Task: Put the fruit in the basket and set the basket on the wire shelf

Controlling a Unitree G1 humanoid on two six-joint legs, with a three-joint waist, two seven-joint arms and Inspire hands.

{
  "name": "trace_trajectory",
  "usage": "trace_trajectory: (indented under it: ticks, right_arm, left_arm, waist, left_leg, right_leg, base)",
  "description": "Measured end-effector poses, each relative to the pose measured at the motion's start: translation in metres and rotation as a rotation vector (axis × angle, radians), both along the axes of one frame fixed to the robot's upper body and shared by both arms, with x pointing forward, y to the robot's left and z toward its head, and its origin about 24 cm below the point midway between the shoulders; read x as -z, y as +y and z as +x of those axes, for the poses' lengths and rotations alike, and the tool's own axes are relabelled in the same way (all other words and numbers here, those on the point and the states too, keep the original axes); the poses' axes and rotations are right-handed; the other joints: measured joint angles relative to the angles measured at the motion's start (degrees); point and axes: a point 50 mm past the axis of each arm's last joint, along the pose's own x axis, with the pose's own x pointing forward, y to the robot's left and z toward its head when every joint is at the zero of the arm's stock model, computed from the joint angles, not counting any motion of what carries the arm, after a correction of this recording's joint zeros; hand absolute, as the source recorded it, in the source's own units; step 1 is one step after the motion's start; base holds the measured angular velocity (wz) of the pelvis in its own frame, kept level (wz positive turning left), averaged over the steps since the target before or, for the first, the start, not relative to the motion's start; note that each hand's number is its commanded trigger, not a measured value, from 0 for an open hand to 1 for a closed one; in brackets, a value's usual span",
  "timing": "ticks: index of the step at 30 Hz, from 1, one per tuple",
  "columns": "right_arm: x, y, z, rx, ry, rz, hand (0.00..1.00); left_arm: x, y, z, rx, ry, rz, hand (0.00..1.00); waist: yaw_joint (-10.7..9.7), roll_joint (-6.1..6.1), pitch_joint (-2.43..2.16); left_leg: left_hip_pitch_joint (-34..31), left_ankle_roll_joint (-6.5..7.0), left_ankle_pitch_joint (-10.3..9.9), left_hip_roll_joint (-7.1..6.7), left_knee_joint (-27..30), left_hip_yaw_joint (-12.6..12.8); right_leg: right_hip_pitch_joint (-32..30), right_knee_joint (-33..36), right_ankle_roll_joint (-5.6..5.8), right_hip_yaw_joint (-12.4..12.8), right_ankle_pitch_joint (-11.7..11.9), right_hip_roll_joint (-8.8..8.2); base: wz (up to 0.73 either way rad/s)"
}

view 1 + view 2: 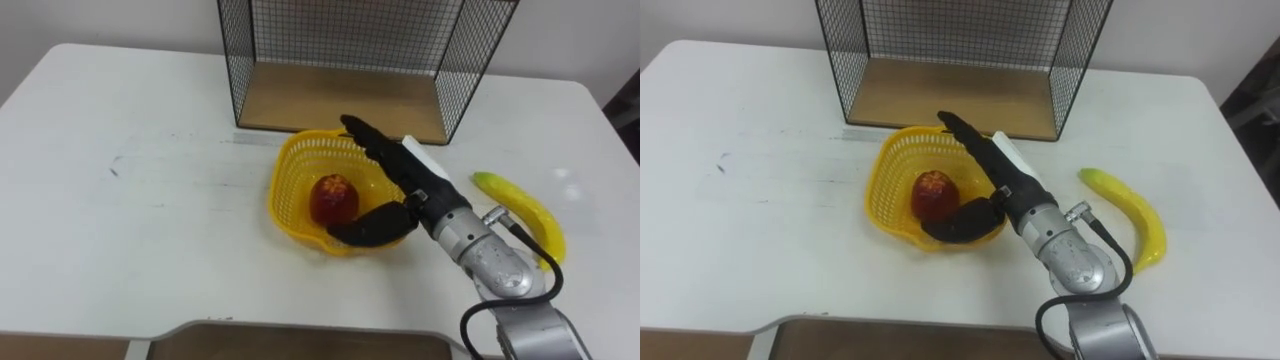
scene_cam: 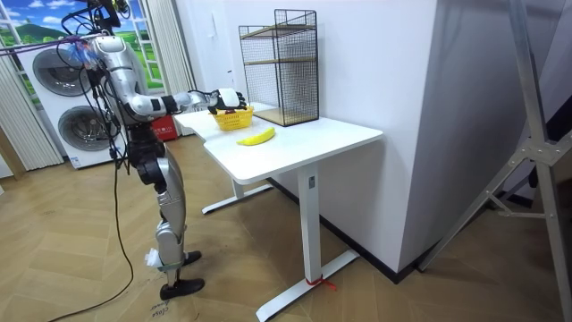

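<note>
The right hand (image 1: 402,172) lies open over the right side of the yellow basket (image 1: 281,178). Its fingers stretch straight toward the far rim and its thumb is spread along the near rim, gripping nothing. A red apple (image 1: 334,198) sits inside the basket, just left of the palm. The banana (image 1: 527,216) lies on the worktop (image 1: 150,200) well right of the basket, beyond the wrist.

The banana should be light, slightly soft and smooth-skinned. It looks easiest to take across its thick middle, with a gentle close to avoid bruising it. The basket looks like thin, springy plastic lattice and is likely light even when loaded. A pinch on its rim may flex it and tip the round apple, so a hold that keeps it level would be safer.

The wire shelf (image 1: 340,100) stands just beyond the basket at the worktop's far edge, its open front facing near and its wooden floor low. The mesh sides leave a fair opening. The worktop is bare on the left, and the banana lies near the right edge.
</note>
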Motion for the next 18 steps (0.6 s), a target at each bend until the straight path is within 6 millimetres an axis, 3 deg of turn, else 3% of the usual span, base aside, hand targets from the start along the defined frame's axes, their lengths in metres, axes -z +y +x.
trace_trajectory:
  ticks: [18]
  right_arm:
    - [-0.0035, -0.0044, 0.0006, 0.019, 0.027, 0.185, 0.00]
  left_arm:
    - [-0.0008, 0.0029, 0.0000, -0.004, -0.002, 0.008, 0.00]
  waist:
    - [-0.14, -0.86, -0.38]
  left_leg:
    - [0.22, 0.01, 0.00, 0.00, -0.04, -0.01]
  right_leg:
    - [0.16, 0.02, 0.00, 0.29, 0.00, 0.02]
  base:
    - [0.00]
